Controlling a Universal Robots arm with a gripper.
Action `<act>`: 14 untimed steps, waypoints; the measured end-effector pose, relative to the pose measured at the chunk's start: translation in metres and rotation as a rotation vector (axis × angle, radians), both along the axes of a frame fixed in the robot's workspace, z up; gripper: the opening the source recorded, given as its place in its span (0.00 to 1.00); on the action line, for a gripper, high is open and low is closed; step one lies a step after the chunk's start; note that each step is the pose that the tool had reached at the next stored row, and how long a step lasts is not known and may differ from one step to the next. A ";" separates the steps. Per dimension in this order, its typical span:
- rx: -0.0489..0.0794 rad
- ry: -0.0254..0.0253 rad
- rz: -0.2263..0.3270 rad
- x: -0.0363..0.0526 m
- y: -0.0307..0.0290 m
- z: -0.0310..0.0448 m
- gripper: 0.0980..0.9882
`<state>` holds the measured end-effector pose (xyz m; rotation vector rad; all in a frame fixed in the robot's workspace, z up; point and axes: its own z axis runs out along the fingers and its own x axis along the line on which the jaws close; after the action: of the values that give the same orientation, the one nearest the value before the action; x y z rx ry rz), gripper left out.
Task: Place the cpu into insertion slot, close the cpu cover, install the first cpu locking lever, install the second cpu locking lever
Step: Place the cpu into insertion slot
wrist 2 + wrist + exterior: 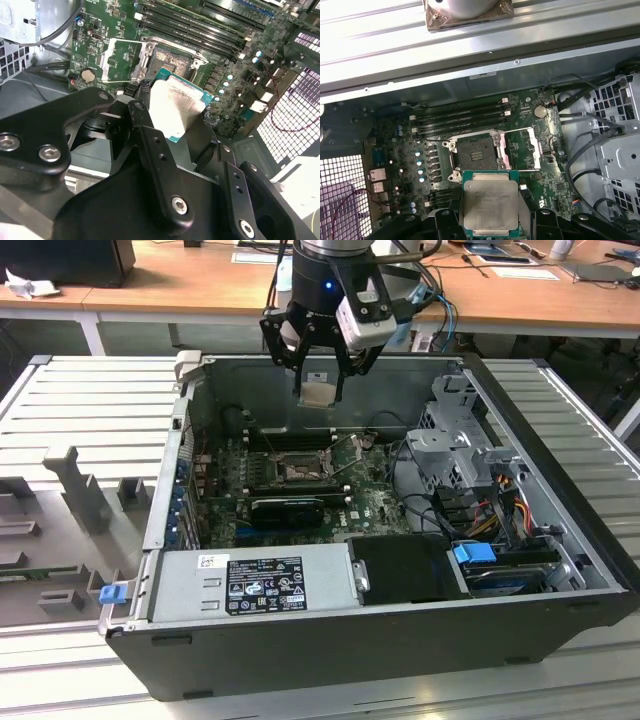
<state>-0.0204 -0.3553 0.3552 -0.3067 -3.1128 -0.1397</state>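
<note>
- black links of the gripper (172,117) sit closest to us in the second wrist view, with its jaws clamped on opposite edges of the cpu (177,107); the silvery top faces back toward the wrist.
- in the exterior view we see the chip hanging in the air at about twelve o'clock from the insertion slot (300,468), near the far wall of the computer case (300,640) and well clear of the board.
- the slot lies bare, and the cpu cover (520,147) is swung open just beside it, so nothing is seated yet.
- our first worry is the grip. only thin edges are pinched, so a slip or tilt could bring the chip down crooked and press a corner onto the socket's contacts.
- our second is rotation. we cannot tell whether the chip is turned to match the socket, and a wrong turn would keep it from dropping in flat.
- our third is crowding. the memory slots (285,438) lie at twelve o'clock of the socket and the cables (405,465) at three o'clock, so the jaws could clip something on the way down.
- the arm reaches in over the case's far wall, wrist pointing down, gripper close to upright. we cannot tell whether the chip is level.
</note>
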 end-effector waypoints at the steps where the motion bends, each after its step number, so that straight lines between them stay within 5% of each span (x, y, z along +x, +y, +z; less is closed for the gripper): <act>1: 0.000 0.0000 -0.002 0.0000 0.0000 0.0000 0.48; 14: 0.000 0.0000 -0.064 0.0000 0.0000 -0.0001 0.48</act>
<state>-0.0205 -0.3553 0.3551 -0.4062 -3.1043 -0.1402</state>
